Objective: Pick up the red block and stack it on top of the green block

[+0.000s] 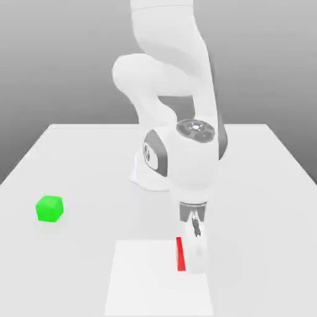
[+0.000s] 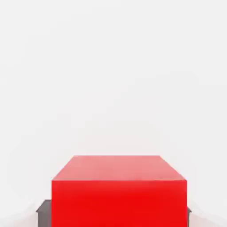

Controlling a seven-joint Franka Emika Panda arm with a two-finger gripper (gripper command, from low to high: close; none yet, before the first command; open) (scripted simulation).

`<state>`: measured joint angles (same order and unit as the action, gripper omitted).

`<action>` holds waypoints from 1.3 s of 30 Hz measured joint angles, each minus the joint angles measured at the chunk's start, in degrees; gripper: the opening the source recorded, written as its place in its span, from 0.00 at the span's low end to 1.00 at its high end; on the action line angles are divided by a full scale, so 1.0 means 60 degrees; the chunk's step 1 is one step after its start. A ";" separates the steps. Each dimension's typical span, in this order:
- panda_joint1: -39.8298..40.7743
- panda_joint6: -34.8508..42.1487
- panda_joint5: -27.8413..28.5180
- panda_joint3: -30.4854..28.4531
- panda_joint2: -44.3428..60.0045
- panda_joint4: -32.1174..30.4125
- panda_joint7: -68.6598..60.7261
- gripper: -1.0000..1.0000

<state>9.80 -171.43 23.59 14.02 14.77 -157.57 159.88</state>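
The red block sits low between my gripper's dark finger pads, one pad against each side of it. In the exterior view only a thin strip of the red block shows beside the white fingers of my gripper, which is down at the table near its front edge and shut on the block. The green block rests on the table far off toward the exterior view's left, apart from the gripper.
The white table carries a brighter white rectangle at the front, where the gripper stands. The arm's base stands at the middle of the table behind the gripper.
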 joint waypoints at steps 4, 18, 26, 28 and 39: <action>0.0280 0.0251 -0.0593 0.0426 -0.0350 -0.0057 -0.0424 0.00; 0.1455 0.2008 -0.3868 0.0768 -0.2798 -0.0651 -0.2326 0.00; 0.4824 0.2606 -0.3610 -0.1374 -0.3760 -0.1055 -0.0377 0.00; 0.5554 0.2733 -0.3582 -0.1909 -0.4008 -0.1159 0.0051 0.00; 0.7189 0.0780 -0.3997 -0.3027 -0.2215 -0.1268 0.0679 1.00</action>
<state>52.93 -166.75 -0.39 -4.14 1.48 -165.17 163.96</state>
